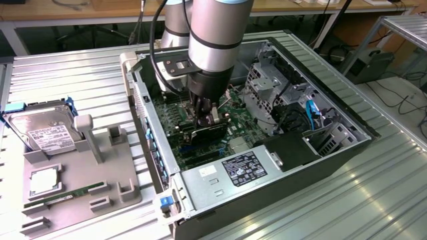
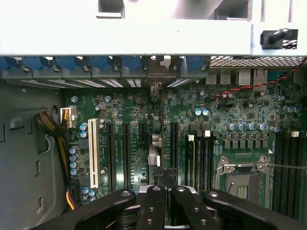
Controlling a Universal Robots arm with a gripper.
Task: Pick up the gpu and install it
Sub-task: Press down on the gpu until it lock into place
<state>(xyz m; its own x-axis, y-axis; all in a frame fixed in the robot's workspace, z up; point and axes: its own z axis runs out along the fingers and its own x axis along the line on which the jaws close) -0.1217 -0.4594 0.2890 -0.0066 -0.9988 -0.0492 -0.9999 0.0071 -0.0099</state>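
Inside the computer case [image 1: 333, 150], fingers [image 2: 152, 211] closed near gpu [image 1: 207, 132]

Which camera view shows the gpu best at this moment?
The exterior view: the gpu appears as a dark card under the gripper, low over the motherboard. The wrist view shows just its thin edge between slots.

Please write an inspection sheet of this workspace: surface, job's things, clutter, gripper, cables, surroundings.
Surface: ribbed metal table, grey fixture tray on it.
Job's things: gpu inside the open computer case, over the motherboard.
Clutter: hard drive and memory stick on the tray.
Gripper: gripper shut near the gpu, down in the case.
Cables: black cable along the arm; blue cable in the case.
Surroundings: wooden desk behind; floor cables.
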